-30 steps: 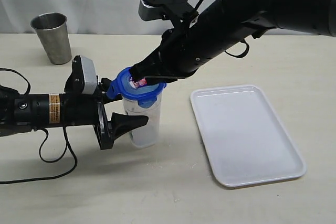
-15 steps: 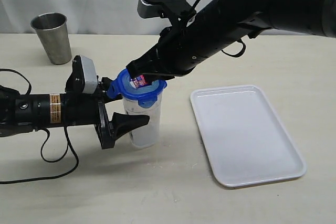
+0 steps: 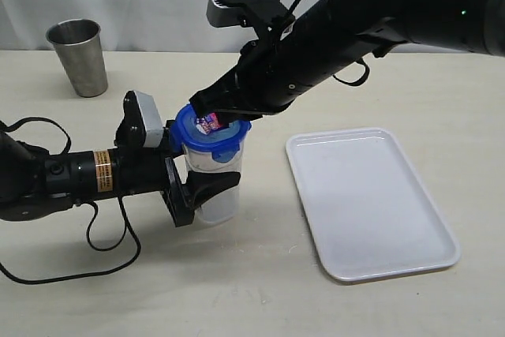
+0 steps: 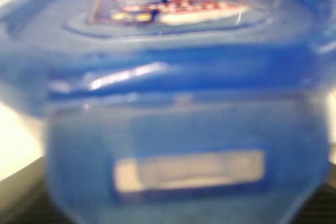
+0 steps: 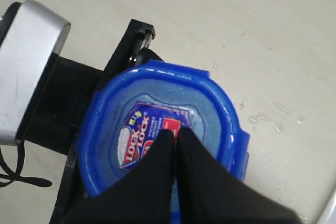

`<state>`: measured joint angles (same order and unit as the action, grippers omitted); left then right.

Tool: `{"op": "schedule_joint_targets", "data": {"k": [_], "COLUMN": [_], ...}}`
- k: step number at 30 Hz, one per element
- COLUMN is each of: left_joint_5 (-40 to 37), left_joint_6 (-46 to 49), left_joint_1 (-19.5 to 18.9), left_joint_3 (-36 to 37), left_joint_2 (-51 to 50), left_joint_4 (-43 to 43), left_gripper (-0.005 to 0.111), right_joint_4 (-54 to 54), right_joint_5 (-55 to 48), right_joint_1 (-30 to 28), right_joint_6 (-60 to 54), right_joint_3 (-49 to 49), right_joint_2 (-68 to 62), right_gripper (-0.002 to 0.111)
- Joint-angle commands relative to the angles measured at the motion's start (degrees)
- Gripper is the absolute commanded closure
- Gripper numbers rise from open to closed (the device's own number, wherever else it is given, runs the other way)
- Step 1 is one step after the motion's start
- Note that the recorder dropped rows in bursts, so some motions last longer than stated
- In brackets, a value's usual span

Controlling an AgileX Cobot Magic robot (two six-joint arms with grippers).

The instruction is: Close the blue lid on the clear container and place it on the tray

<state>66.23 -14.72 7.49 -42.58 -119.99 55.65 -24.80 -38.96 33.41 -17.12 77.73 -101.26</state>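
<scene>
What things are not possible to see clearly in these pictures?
The flaps of the blue lid, snapped or not: left wrist view, blurred, too close.
Whether the left fingers squeeze the clear container: exterior view, the far finger is hidden behind it.
The text on the sticker: right wrist view, the right fingers cover part.

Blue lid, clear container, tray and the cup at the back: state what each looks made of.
Blue lid: translucent glossy plastic, with bright highlights on its rim.
Clear container: probably clear plastic, with see-through walls.
Tray: apparently white plastic, smooth with a soft sheen.
Cup: steel by its look, grey with dull streaky reflections.
</scene>
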Motion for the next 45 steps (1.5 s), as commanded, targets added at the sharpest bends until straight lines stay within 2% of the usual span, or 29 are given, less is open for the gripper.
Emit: {"op": "schedule_joint_targets", "data": {"k": [1,4,7,9,12,14,16,18,20,23,26,28,32,35,45], "left_joint_5": [-0.23,-0.39,-0.39,-0.39,-0.39,-0.39,-0.70,-1.12,-2.50,-4.86,-6.86,-7.10,-6.79,-6.18,-6.80], "left_joint_6": [0.45,0.45,0.45,0.45,0.45,0.45,0.45,0.20,-0.59,-3.27,-3.37,-3.59,-5.40,-6.73,-8.02], "left_joint_1": [0.23,0.23,0.23,0.23,0.23,0.23,0.23,0.23,0.23,0.23,0.23,0.23,0.23,0.23,0.23], "left_joint_3": [-0.23,-0.23,-0.23,-0.23,-0.23,-0.23,-0.23,-0.23,-0.23,-0.23,-0.23,-0.23,-0.23,-0.23,-0.23], "left_joint_2": [-0.22,-0.22,-0.22,-0.22,-0.22,-0.22,-0.12,0.31,1.05,3.06,5.23,5.95,7.12,8.04,9.74], "left_joint_4": [-1.87,-1.77,-1.52,-1.52,-1.39,-0.88,0.61,0.88,0.97,1.12,2.99,4.21,8.12,10.09,11.24], "left_gripper": [0.063,0.080,0.084,0.084,0.086,0.097,0.107,0.107,0.107,0.107,0.107,0.107,0.107,0.107,0.107], "right_joint_4": [1.52,1.42,1.10,1.22,2.45,7.29,16.08,23.85,27.16,26.94,21.56,18.78,25.28,31.85,39.24], "right_joint_5": [-3.53,-4.60,-7.01,-8.36,-9.03,-8.34,-7.32,-7.11,-8.23,-11.54,-13.31,-13.18,-12.07,-12.84,-16.10], "right_joint_1": [0.08,0.08,0.08,0.75,3.81,6.58,8.75,9.92,10.06,9.92,10.78,11.86,12.66,12.55,12.55], "right_joint_6": [0.32,-0.30,-2.26,-2.54,-2.54,1.34,9.78,17.12,19.33,19.32,12.13,8.43,12.14,18.06,21.46], "right_joint_3": [0.07,1.37,3.50,5.21,7.32,8.78,9.71,10.21,10.21,10.21,10.21,10.21,10.10,10.02,9.88], "right_joint_2": [-0.72,-0.08,0.81,1.30,1.99,1.99,1.99,1.99,1.99,1.99,1.99,1.99,1.05,-0.03,-1.81], "right_gripper": [0.104,0.104,0.101,0.094,0.077,0.071,0.070,0.070,0.070,0.070,0.071,0.077,0.105,0.104,0.104]}}
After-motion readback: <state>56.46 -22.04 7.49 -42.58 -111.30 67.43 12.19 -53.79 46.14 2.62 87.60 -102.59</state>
